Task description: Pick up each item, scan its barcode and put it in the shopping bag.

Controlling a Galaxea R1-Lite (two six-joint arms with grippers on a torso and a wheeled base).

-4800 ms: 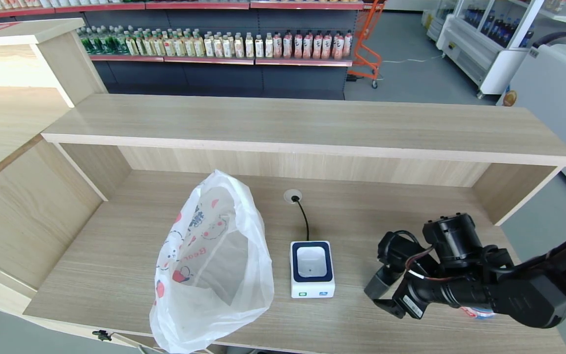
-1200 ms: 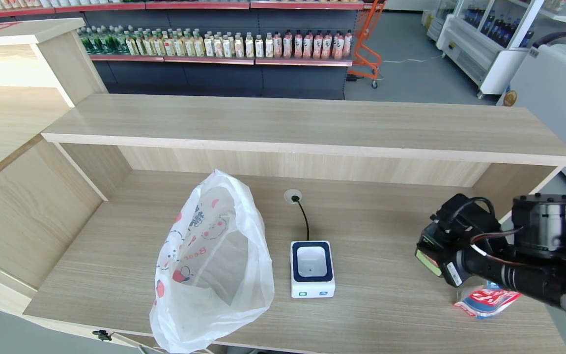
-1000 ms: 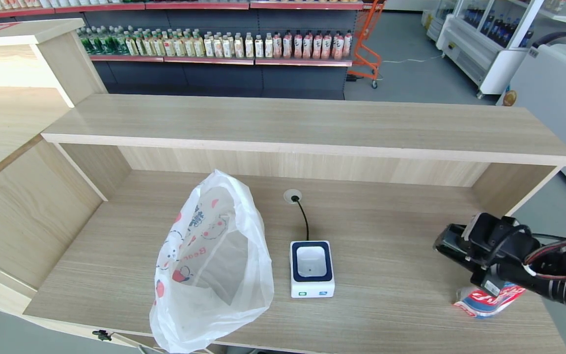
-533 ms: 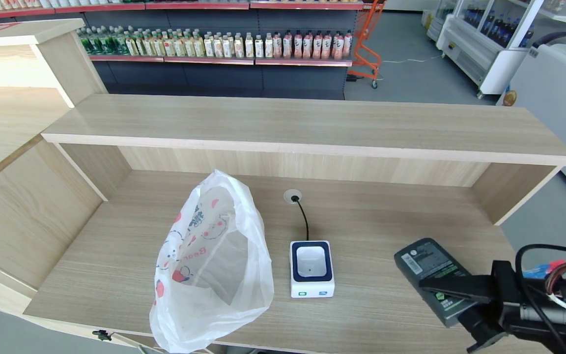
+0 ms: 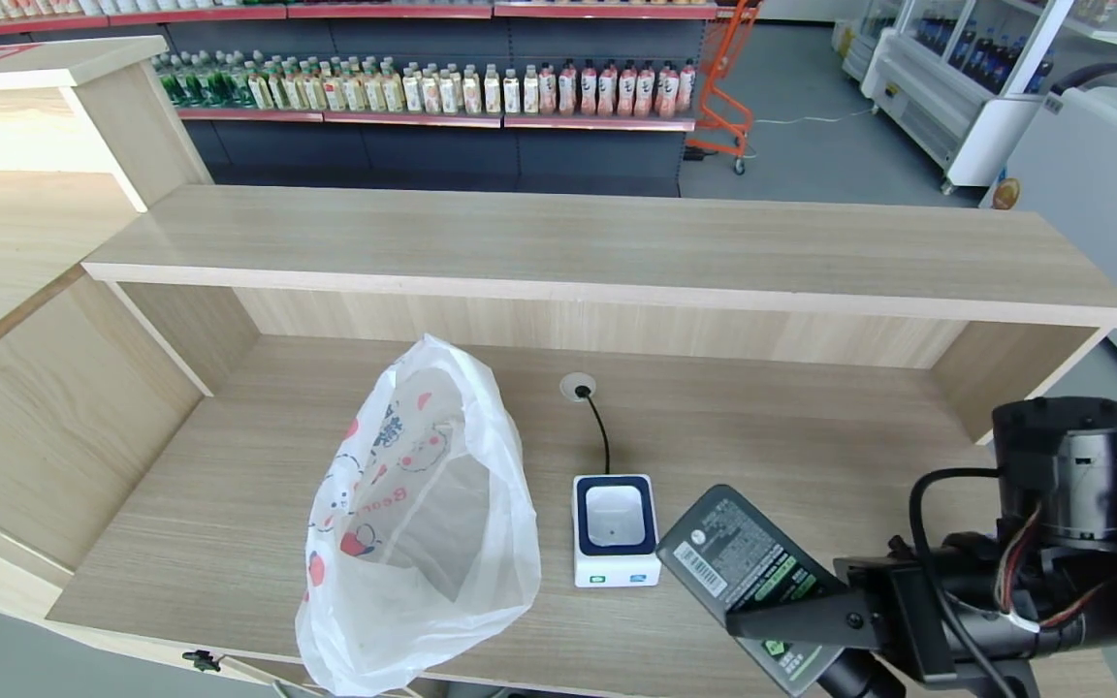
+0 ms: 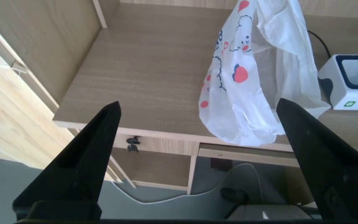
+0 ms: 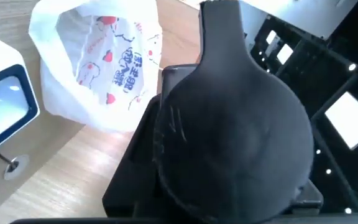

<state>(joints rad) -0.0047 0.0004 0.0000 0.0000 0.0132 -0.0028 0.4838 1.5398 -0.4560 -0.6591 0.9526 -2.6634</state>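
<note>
noting the room first: a shop floor lies behind, with long shelving (image 5: 423, 92) carrying rows of bottles, white glass-topped coolers (image 5: 946, 97) at far right and an orange trolley (image 5: 725, 87) between them. the work surface is a pale wood-grain counter (image 5: 229, 523) with a raised ledge (image 5: 617, 242) across its far side and side walls at both ends.

left of centre on the counter stands a white shopping bag (image 5: 423, 523) with red cartoon print, its mouth open. near its right side, not touching, sits the white scanner (image 5: 616, 528), dark-framed window facing up. its black cable (image 5: 599, 427) runs back to a round hole in the counter.

the right gripper (image 5: 791, 640) is clenched on a flat dark packet (image 5: 743, 567), which it holds tilted above the counter with the white barcode label (image 5: 699, 569) facing up. in the head view the packet's corner sits just beside the scanner's right side. the left gripper (image 6: 199, 107) hangs on the robot's side of the counter's front edge, near the bag, fingers spread wide with nothing between them.

vs 0.5 s ago: the packet and right gripper have shifted left, from well right of the scanner to just beside it. vs 1.2 s ago: the packet was held edge-on above a red and blue pouch at the counter's right end. the bag, scanner and cable have not moved.
</note>
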